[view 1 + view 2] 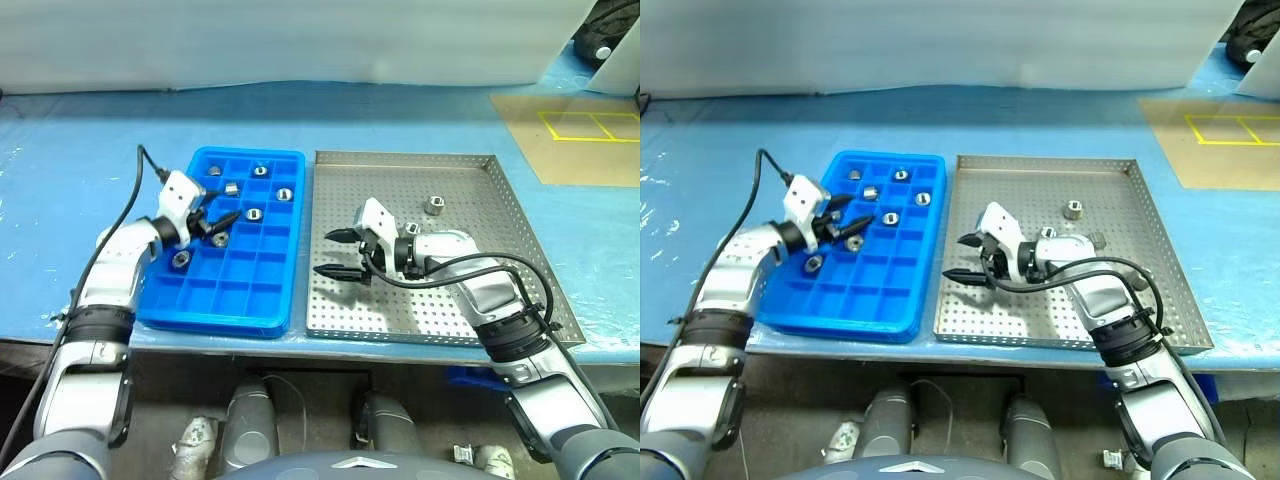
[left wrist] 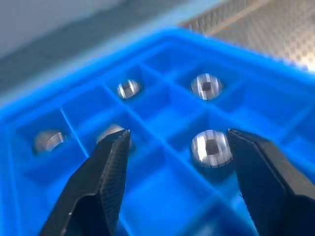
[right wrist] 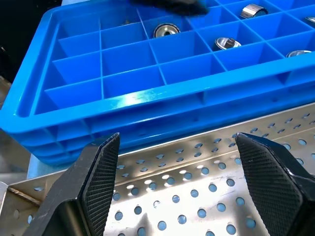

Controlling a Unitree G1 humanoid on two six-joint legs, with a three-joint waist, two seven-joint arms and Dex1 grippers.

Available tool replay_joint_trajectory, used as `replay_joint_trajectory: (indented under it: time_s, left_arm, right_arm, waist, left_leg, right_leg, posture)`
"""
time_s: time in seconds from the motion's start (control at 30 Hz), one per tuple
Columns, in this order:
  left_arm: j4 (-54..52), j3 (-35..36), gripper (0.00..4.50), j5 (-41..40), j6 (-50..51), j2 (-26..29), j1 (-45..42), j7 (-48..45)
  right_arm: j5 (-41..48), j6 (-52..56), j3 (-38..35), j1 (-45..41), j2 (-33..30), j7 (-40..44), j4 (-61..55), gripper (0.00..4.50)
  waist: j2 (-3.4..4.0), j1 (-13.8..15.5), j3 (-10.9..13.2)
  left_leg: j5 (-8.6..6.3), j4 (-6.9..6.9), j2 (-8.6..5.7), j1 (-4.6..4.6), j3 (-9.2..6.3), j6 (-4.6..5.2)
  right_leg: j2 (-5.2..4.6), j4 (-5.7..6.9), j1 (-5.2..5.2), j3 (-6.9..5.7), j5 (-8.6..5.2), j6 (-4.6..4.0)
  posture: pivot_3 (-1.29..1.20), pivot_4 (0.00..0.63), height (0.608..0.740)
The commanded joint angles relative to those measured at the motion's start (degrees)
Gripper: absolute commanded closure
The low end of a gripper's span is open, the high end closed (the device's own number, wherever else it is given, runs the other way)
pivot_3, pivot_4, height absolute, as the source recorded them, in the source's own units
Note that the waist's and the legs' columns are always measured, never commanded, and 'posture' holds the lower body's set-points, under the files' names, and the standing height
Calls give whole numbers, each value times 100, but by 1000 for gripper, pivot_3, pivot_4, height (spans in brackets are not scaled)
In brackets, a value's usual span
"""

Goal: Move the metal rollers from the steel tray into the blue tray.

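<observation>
Left wrist view, shiny holed metal rollers

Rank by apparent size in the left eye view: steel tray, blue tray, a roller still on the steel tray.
1. steel tray, largest.
2. blue tray, clearly narrower.
3. roller on the steel tray, by far the smallest.
All lie at a similar distance from the camera, so the order is safe.

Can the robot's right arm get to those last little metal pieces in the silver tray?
Probably yes. Several metal rollers lie on the floor of the steel tray, close to one another and the right arm. The right gripper is open and empty but points away toward the blue tray, so it must swing back.
</observation>
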Motion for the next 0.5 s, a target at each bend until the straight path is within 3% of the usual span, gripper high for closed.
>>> replay_joint_trajectory:
  time_s: [0.03, 0.17, 0.33, 0.5]
  left_arm:
    - [162, -22, 1137, -100, -364, -188, -547, -125]
    - [925, -134, 1137, -78, -691, -719, -1547, -242]
    - [2888, -427, 1137, 405, -1326, -1459, -2801, -164]
    - [4020, -598, 1137, 679, -1674, -2157, -3401, -354]
  right_arm:
    - [94, 93, -352, 97, -160, -125, -368, 635]
    - [172, 307, -700, 332, -250, -431, -735, 635]
    - [297, 616, -1331, 765, -384, -941, -1397, 635]
    - [467, 1090, -1995, 1453, -576, -1458, -2274, 635]
  waist:
    - [-1, -11, 0]
    - [-2, -20, 1]
    - [-5, -179, 0]
    - [-6, -450, -1]
  left_leg:
    - [0, 0, 0, 1, 0, 0]
    - [0, 2, 0, -1, 1, 0]
    - [-1, 11, -8, 0, 3, 4]
    - [-9, 8, -13, -1, 8, 16]
  right_leg:
    - [0, 0, 0, 1, 0, 0]
    - [1, 0, 1, 2, 0, 0]
    - [0, -2, 6, 14, 2, 2]
    - [4, -37, 15, 29, 6, 10]
  posture:
    - [-106, 150, 740]
    - [-205, 150, 740]
    - [-376, 150, 740]
    - [-539, 150, 740]
